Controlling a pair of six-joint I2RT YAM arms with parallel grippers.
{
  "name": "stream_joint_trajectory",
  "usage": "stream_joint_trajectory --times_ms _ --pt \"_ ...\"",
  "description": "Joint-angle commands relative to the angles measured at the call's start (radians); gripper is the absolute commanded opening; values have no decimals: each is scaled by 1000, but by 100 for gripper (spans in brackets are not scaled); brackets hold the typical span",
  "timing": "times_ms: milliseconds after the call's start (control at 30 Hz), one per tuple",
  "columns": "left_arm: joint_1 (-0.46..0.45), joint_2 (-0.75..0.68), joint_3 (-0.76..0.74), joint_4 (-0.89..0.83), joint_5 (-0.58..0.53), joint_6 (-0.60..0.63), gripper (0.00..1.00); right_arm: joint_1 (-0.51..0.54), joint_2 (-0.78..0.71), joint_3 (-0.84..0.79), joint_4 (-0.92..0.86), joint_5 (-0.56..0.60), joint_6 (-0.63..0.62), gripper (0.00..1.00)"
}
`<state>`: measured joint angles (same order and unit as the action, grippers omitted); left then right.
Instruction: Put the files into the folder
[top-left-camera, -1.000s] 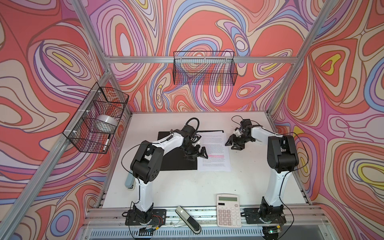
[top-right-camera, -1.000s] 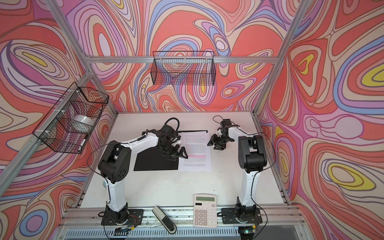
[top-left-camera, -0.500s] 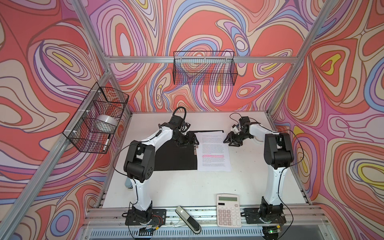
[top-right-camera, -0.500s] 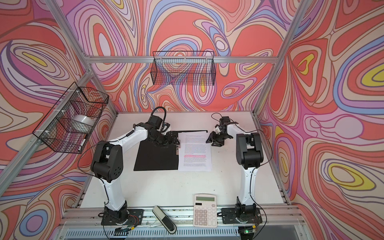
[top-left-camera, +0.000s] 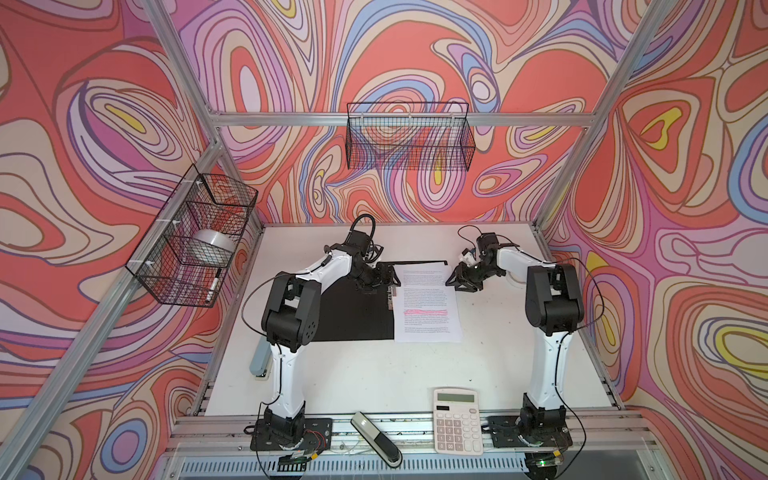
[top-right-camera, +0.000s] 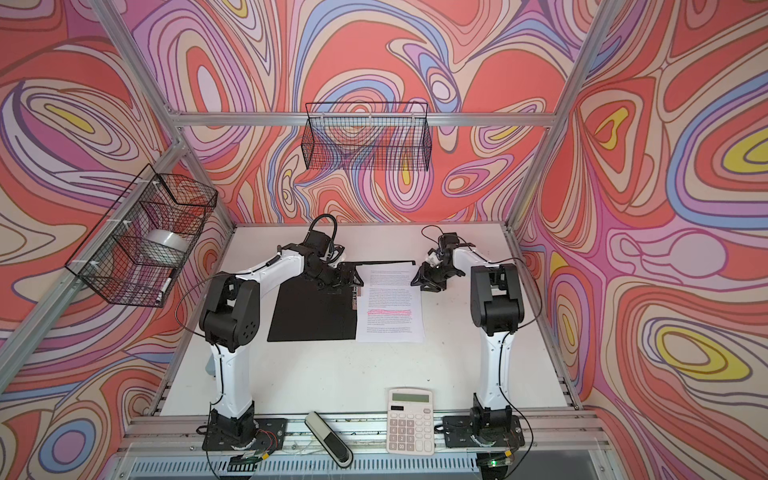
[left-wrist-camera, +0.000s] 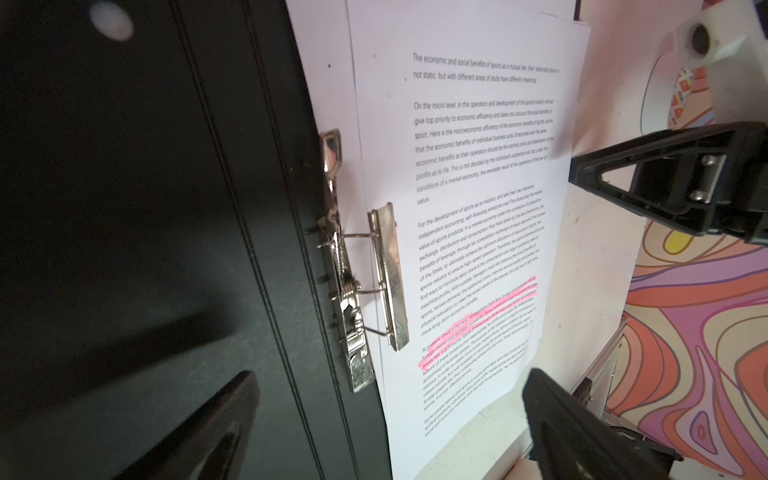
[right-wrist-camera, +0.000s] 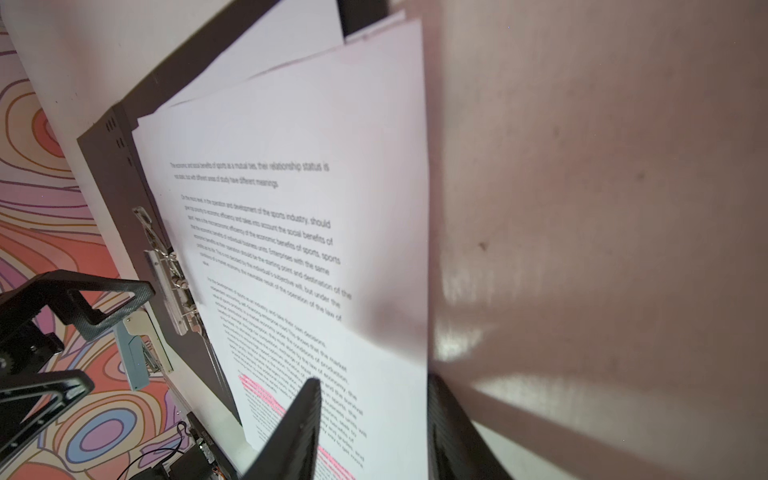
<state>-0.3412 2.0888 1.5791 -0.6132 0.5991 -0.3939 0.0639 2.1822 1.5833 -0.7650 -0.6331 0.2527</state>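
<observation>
Left claw (top-left-camera: 388, 283) splayed, right claw (top-left-camera: 453, 284) half-spread.

White calculator (top-left-camera: 458, 420) flat at table (top-left-camera: 374, 374) front edge; black-and-silver stapler just left of it. Grey stapler (top-left-camera: 259, 362) at left edge. Side wire basket (top-left-camera: 191, 241) holds tape roll (top-left-camera: 213, 245); back basket (top-left-camera: 409, 137) on rear wall.

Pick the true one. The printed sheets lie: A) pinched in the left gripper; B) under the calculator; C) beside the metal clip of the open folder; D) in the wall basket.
C: the printed sheets lie flat right beside the metal clip of the open black folder.
</observation>
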Motion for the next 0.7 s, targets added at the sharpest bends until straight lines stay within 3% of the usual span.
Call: stream_joint_trajectory --times_ms 0,367,433,667 --pt "-1 33 31 8 16 -13 100 -4 31 28 -12 -8 -12 41" --pt "-1 82 60 26 41 -25 100 -3 33 55 -33 -17 -19 32" --pt "0 90 67 26 46 -27 100 -3 34 63 -33 -30 -21 27" --pt "-1 100 74 27 51 -22 100 -4 52 92 -36 -43 -16 25"
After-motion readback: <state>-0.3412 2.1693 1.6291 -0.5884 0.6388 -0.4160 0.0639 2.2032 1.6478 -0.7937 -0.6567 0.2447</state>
